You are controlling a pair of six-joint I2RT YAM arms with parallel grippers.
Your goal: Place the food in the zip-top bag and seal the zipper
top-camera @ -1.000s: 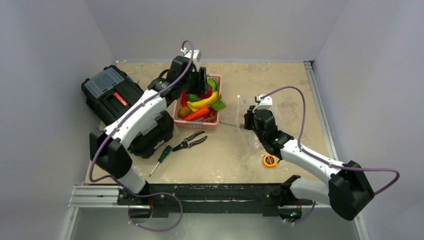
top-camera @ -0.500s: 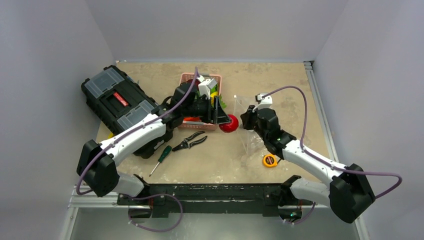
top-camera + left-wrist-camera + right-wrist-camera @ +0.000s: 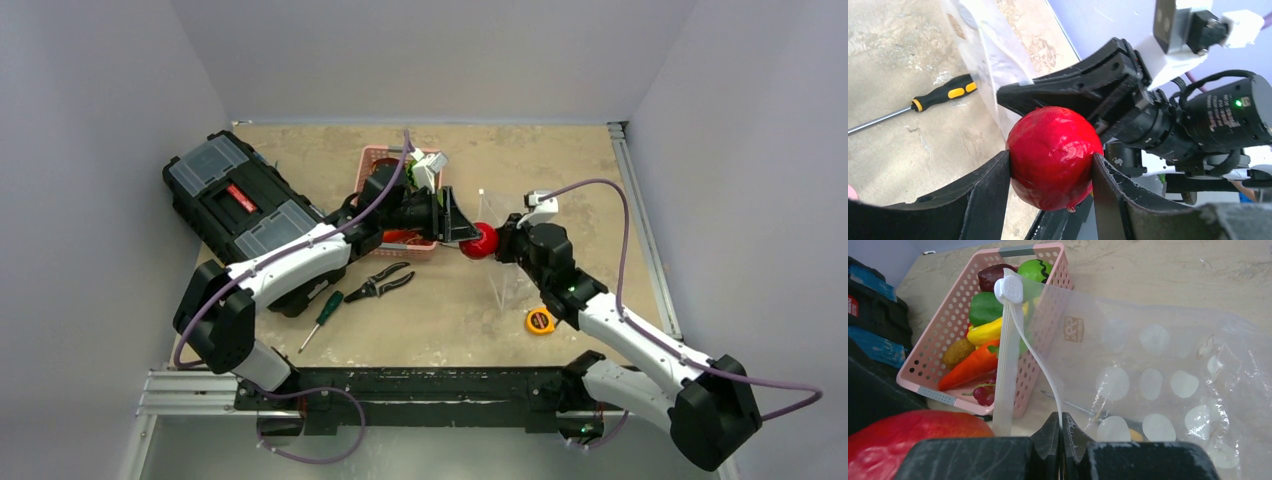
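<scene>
beige table (image 3: 440,310) w/ toolbox (image 3: 235,205), pink basket (image 3: 375,157), pliers (image 3: 380,283), screwdriver (image 3: 322,315), yellow tape measure (image 3: 540,321).

Zip-top bag (image 3: 1158,385) logo (image 3: 1074,329) illegible.

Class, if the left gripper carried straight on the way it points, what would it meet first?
Probably the right gripper, pinching the zip-top bag, just beyond the held red fruit; depth unclear.

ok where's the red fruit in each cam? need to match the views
Top external: red fruit mid-table, between the two wrists, beside the zip-top bag.
Left wrist: centre of frame, clamped in the left gripper.
Right wrist: bottom-left corner, partly cut off by the frame edge.
Shared landmark: the zip-top bag, whose clear sheet shows in all three views.
</scene>
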